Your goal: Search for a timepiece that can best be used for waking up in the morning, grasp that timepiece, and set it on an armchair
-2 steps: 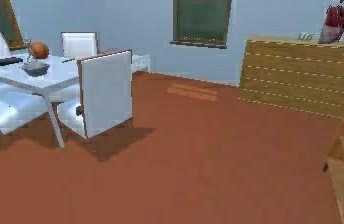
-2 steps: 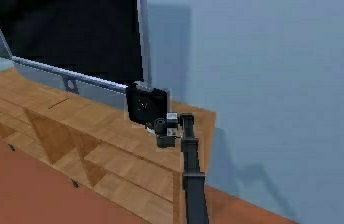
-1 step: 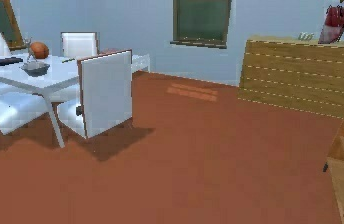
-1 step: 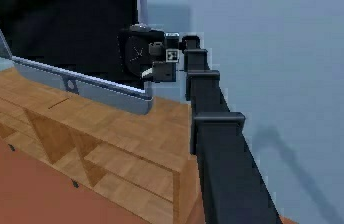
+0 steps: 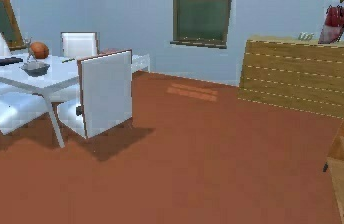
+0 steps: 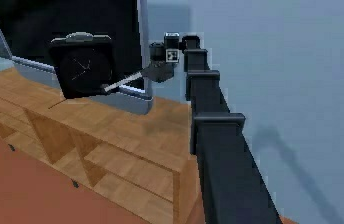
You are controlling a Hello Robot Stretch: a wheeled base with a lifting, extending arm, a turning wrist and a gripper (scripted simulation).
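In the arm side view the dark arm (image 6: 220, 140) reaches out over a wooden shelf unit (image 6: 100, 150), with the pincer (image 6: 110, 87) at its far end. The pincer's thin fingers (image 6: 125, 81) point at a black, square-faced alarm clock (image 6: 80, 65). The clock sits tilted at the fingertips, in front of a large dark television (image 6: 110, 30) and just above the shelf unit's top. I cannot tell whether it rests on the shelf unit or hangs free, nor what state the pincer is in or whether it holds the clock. In the forward view a white tabletop (image 5: 50, 75) carries an orange ball (image 5: 39, 48) and a dark bowl (image 5: 35, 68). A white chair (image 5: 105, 90) stands beside it, and a wooden dresser (image 5: 300, 75) stands against the far wall.
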